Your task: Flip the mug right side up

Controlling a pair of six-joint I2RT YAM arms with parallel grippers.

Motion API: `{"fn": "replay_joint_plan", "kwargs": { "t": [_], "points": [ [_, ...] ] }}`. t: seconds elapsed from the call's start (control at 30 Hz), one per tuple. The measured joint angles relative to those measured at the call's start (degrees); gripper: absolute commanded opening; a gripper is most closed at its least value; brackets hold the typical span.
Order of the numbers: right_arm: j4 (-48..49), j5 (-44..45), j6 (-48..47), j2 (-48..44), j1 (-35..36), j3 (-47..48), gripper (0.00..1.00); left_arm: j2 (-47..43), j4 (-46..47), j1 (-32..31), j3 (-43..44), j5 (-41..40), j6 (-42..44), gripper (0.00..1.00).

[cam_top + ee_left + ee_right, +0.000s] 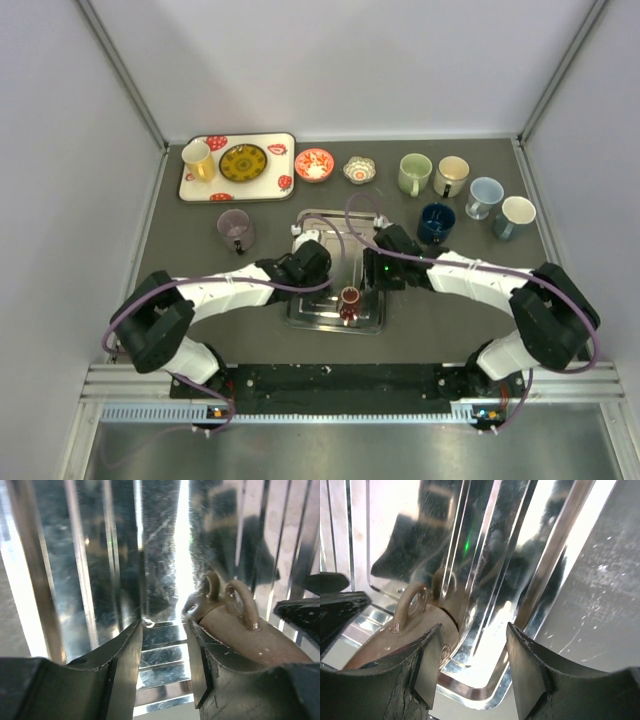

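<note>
**Overhead and wrist views.** A small brown glazed mug [349, 300] is shown on the ribbed metal tray [310, 312], in the tray's near right part, with both arms extended over the tray.

The left gripper [165, 628] is seen low over the tray floor with its jaws parted. Only bare tray ribs are visible between them. The mug lies just outside one finger [200, 670], close against it; whether the two touch cannot be settled.

The right gripper [475, 630] is likewise spread and empty, above the tray's right rim, with the mug just outside its finger on the tray's inner side. The mug is thus flanked by both grippers and held by neither.

The loop handle [410, 605] is seen standing out from the mug wall in both wrist views. Whether the mug lies on its side or stands mouth down on the tray cannot be told with certainty.

**Handling (judged).**
- The mug is taken to be ceramic: rigid, fairly light, and liable to chip if dropped on the tray.
- Its glossy glaze is expected to be slippery against the pads.
- Little friction is offered by the polished tray, so sliding or rolling is to be expected when the mug is pushed.
- A grip across the body, or on the wall at the rim, is judged more secure than the thin handle, from which the mug could swing.
</note>
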Motion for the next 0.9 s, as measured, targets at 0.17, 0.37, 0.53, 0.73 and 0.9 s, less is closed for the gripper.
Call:
{"fn": "replay_joint_plan", "kwargs": {
  "t": [0.17, 0.37, 0.53, 0.73, 0.9],
  "points": [
    [-0.2, 0.2, -1.1, -0.3, -1.5, 0.8, 0.54, -4.3, -4.2, 0.5, -0.8, -6.9, -3.0, 0.48],
    [-1.9, 0.3, -1.9, -9.6, 2.5, -1.9, 0.52, -6.9, -5.0, 3.3, -1.0, -8.7, -2.9, 0.45],
    [-2.4, -1.0, -0.8, -15.3, 9.2, -7.8, 0.49, -3.6, -4.2, 3.5, 0.3, -6.4, -2.3, 0.42],
    [-3.6, -1.7, 1.0, -14.8, 11.7, -11.5, 0.49, 0.0, -2.2, 3.0, 0.5, -2.8, -2.3, 0.40],
    [-1.8, -2.5, 1.4, -11.5, 11.7, -10.2, 0.50, 0.3, -0.1, 1.1, 0.5, -0.7, -2.7, 0.39]
  ]
}}
